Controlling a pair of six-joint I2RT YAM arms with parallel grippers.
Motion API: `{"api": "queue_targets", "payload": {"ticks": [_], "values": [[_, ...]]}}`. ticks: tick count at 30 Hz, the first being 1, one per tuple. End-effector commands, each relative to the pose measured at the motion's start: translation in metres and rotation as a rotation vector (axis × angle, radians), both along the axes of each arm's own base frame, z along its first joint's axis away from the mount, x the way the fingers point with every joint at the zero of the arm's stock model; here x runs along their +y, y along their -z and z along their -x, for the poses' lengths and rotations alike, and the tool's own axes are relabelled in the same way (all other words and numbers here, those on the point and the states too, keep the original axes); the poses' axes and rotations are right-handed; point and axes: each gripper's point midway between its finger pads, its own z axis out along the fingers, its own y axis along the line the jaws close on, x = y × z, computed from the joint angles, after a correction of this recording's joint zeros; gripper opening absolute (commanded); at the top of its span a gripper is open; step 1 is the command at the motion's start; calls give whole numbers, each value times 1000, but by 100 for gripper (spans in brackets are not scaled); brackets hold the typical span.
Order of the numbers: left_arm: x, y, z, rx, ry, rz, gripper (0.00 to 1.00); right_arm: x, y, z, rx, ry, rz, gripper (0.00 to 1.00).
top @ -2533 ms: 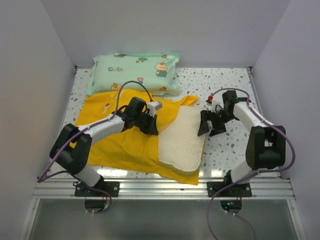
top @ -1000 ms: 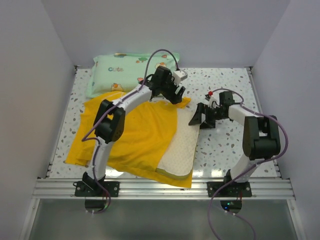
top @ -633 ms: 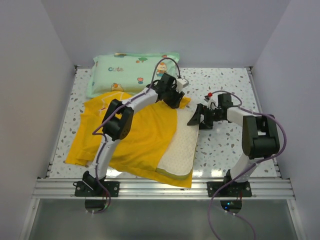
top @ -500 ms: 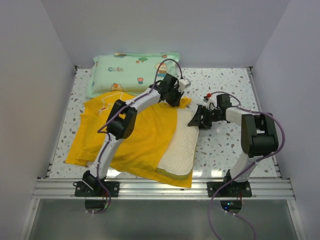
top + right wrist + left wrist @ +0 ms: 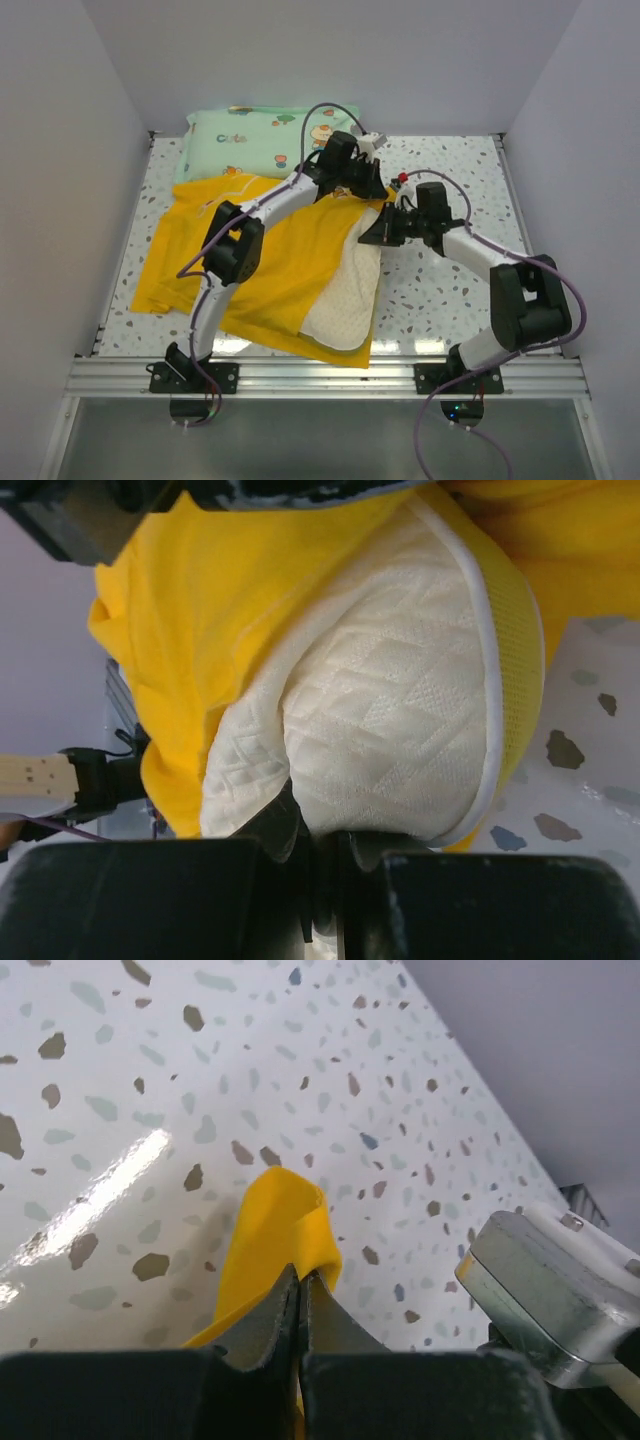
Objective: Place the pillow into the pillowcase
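Two pillows and one case lie on the speckled table (image 5: 455,290). At the far left, against the back wall, sits a mint-green cartoon-print pillow (image 5: 250,140), with the rear edge of the pillowcase (image 5: 260,250) just in front of it. The pillowcase spreads bright yellow over the left and middle of the table, rumpled, with its near edge close to the arm bases.

The left arm stretches across the pillowcase to its far right corner. There the left gripper (image 5: 372,187) has its fingers pressed together on the fabric. In the left wrist view the left gripper (image 5: 300,1285) pinches a peak of yellow pillowcase (image 5: 282,1225) lifted off the table (image 5: 150,1060).

Right of the yellow spread, the pillow (image 5: 345,295) lies with its cream textured face up. Its left side is tucked under the pillowcase, its right side is exposed, and its yellow edge band shows at the near corner.

The right gripper (image 5: 372,233) sits at the pillow's far end, just beside the left one. In the right wrist view the right gripper (image 5: 312,845) has its fingers drawn tight on a fold of the pillow (image 5: 400,710). The white-piped yellow band curves along the pillow's right, and the pillowcase (image 5: 220,610) is draped over it from above and the left.
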Motion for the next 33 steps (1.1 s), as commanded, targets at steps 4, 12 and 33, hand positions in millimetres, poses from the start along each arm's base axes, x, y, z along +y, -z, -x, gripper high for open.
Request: {"api": "queue_targets", "payload": {"ticks": [4,12,33], "values": [[-58,-160,68,-2,124,482,0,14,-87,0,-240,24,-113,0],[-82,-154,76,90,74,562,0,4,-51,8,-303,37,9,0],[4,-77,-26,-101,-217,230,67,-47,-1,-35,-264,150,239,20]]}}
